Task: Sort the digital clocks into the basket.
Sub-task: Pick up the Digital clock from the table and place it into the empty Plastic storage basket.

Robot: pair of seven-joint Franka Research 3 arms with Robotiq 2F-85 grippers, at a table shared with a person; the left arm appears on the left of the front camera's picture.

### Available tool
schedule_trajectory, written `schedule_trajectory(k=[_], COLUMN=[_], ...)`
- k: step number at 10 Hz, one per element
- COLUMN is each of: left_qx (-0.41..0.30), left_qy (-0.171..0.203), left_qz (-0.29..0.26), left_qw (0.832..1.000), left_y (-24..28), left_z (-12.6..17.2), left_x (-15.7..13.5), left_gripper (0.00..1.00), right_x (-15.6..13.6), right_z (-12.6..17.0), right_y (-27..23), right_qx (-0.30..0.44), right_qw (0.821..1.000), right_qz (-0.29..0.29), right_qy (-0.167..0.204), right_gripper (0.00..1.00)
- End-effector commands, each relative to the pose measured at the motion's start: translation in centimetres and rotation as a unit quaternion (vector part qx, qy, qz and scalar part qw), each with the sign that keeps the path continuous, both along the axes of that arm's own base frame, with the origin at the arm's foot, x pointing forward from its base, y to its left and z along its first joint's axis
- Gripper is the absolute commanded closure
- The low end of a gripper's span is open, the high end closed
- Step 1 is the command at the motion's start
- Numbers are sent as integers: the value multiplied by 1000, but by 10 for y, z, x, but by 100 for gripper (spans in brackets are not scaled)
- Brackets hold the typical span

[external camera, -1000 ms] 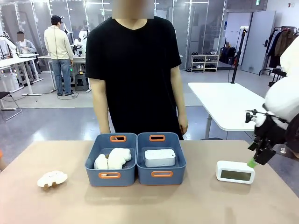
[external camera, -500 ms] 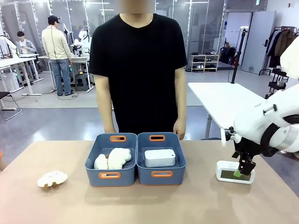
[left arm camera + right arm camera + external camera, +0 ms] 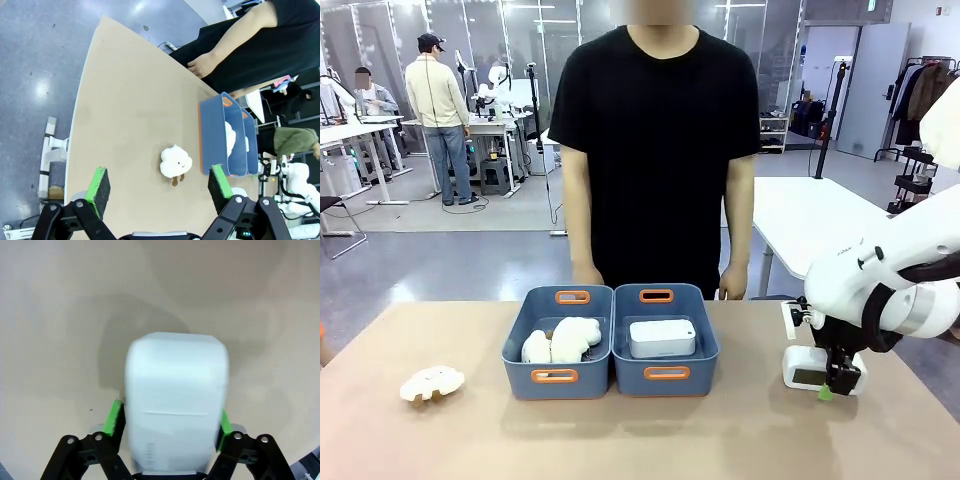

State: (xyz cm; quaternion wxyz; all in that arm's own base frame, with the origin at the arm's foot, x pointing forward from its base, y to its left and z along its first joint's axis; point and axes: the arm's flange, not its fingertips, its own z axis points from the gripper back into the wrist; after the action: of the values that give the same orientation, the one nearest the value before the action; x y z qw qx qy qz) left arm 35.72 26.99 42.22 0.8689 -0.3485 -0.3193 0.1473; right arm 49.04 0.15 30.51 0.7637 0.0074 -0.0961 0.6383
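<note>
Right end effector (image 3: 827, 385): I read it as clamped on the white rounded-rectangular plastic digital clock (image 3: 808, 366) at the table's right side; in the right wrist view the green pads (image 3: 114, 416) sit against both flanks of the clock (image 3: 175, 400).
Left end effector (image 3: 159, 189): pads apart, holding nothing, high over the table's left end.
Second white digital clock (image 3: 662, 337): already lying in the right-hand blue-grey plastic basket (image 3: 665, 374).
Other bin (image 3: 556, 375): holds white plush toys (image 3: 560, 340); another plush toy (image 3: 431, 382) lies on the tan table (image 3: 620, 430) to the left.
Risk: the smooth case could slip or twist on lifting, as I judge the grip is low on it; the wrist picture is blurred, so contact depth is uncertain.
Change: a second ago the right end effector hung spread above the clock; it has since descended and closed. The person has shifted to the right.
</note>
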Motion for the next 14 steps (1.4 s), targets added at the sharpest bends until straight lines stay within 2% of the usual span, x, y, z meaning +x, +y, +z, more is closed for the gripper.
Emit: schedule_trajectory(k=[1, 3, 4, 5, 6, 8, 9, 10, 12, 14], left_qx=[-5, -5, -5, -5, -5, -5, -5, -5, -5, -5], left_qy=[1, 1, 1, 1, 1, 1, 1, 1, 1, 1], left_qz=[-6, -6, -6, -6, -6, -6, -6, -6, -6, -6], left_qw=[1000, 1000, 1000, 1000, 1000, 1000, 1000, 1000, 1000, 1000], left_y=[0, 0, 0, 0, 0, 0, 0, 0, 0, 0], left_z=[1, 1, 1, 1, 1, 1, 1, 1, 1, 1], left_x=[-3, -3, -3, -3, -3, -3, -3, -3, -3, -3], left_gripper=[0, 0, 0, 0, 0, 0, 0, 0, 0, 0], right_x=[7, 8, 6, 5, 1, -3, 0, 5, 17, 20], right_z=[5, 25, 45, 70, 99, 144, 169, 180, 172, 162], right_y=[0, -5, -9, -9, -5, 23, 63, 105, 160, 208], right_qx=[-21, 5, 27, 62, 92, 139, 136, 114, 123, 138], right_qw=[1000, 1000, 999, 997, 995, 990, 990, 990, 989, 985], right_qz=[-6, -21, -34, -40, -31, 0, 29, 53, 77, 85], right_qy=[12, 2, -7, -9, -17, -20, -39, -58, -42, -52], right_gripper=[99, 100, 100, 91, 91, 91, 91, 91, 91, 91])
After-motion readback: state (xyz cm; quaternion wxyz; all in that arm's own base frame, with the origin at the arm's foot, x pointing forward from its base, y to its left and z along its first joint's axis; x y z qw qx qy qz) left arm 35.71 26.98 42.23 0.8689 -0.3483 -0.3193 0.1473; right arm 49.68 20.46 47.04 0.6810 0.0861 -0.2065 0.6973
